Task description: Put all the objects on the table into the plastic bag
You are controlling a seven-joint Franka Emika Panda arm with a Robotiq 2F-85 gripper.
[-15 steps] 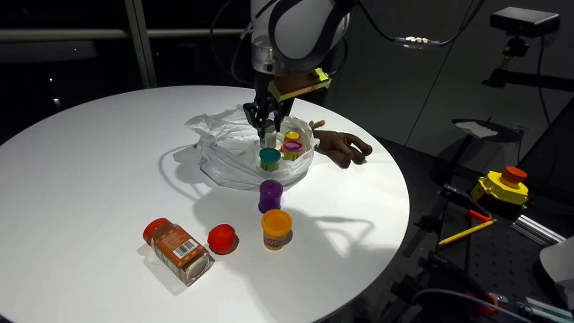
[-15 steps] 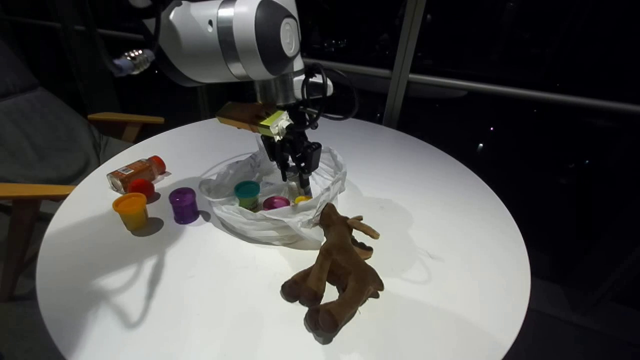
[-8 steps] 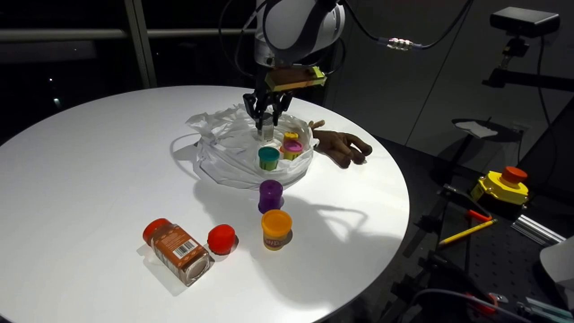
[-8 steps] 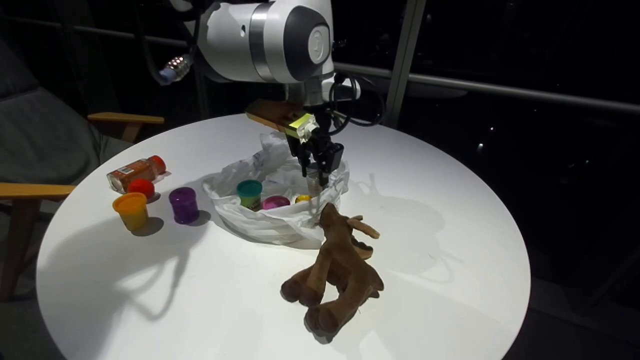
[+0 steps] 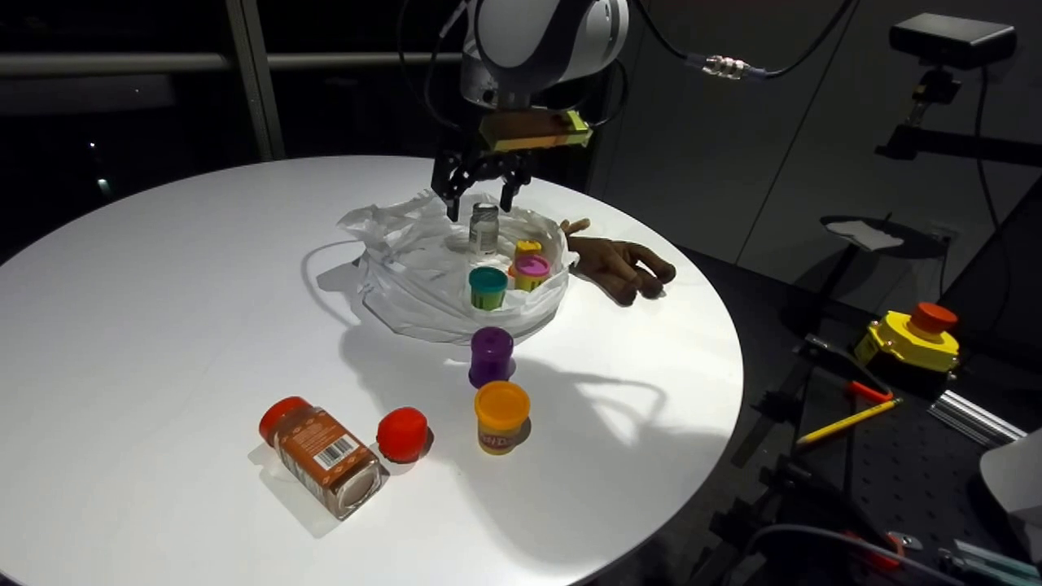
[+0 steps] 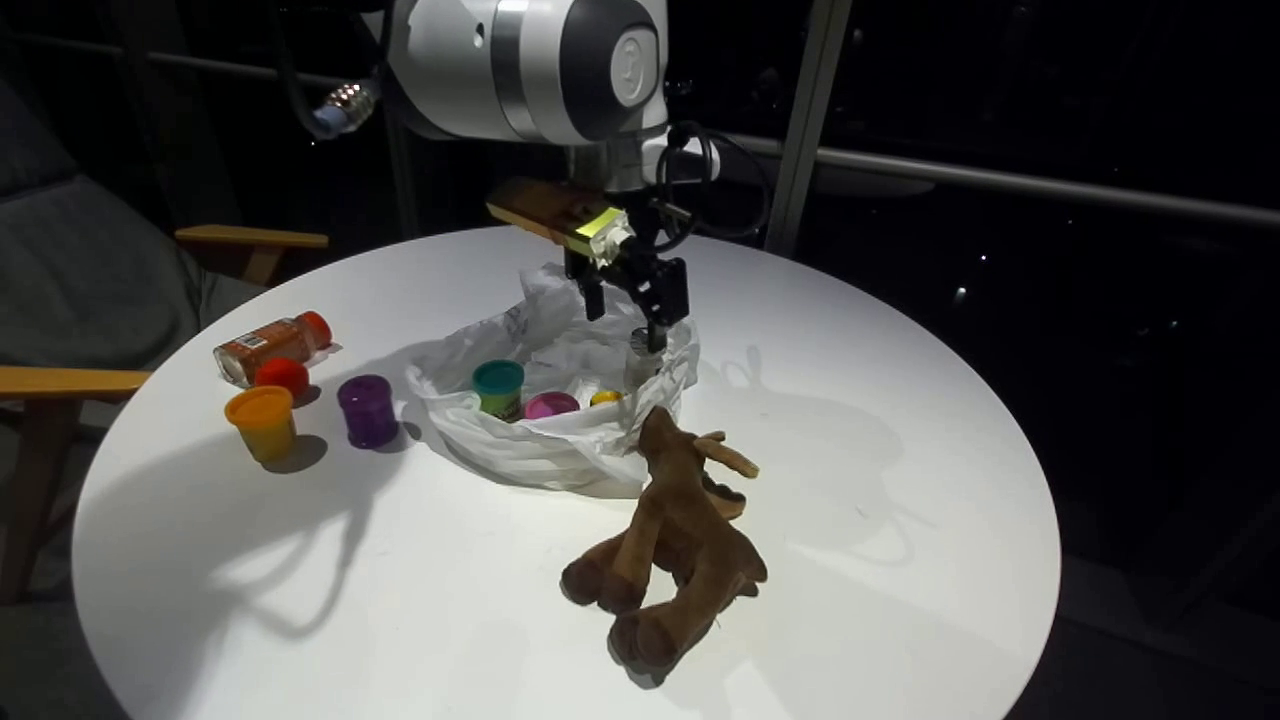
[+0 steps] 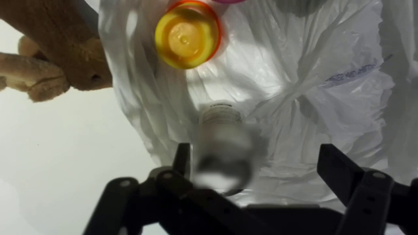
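My gripper stands open just above the plastic bag. The grey bottle is upright inside the bag, below and between the spread fingers; in the wrist view it is blurred and lies nearer one finger. Also in the bag are a green jar, a pink-capped jar and a yellow jar. Outside it on the table are a purple jar, an orange jar, a red ball and an orange-brown labelled clear jar with a red cap. A brown toy touches or adjoins the bag.
A chair with a wooden armrest stands beyond the table edge in an exterior view. Elsewhere a yellow box with a red button and a camera on a stand are off the table.
My gripper carried the grey bottle a little way across the bag, rightward in an exterior view, then opened and rose slightly. The bottle stays in the bag. The other objects have hardly moved.
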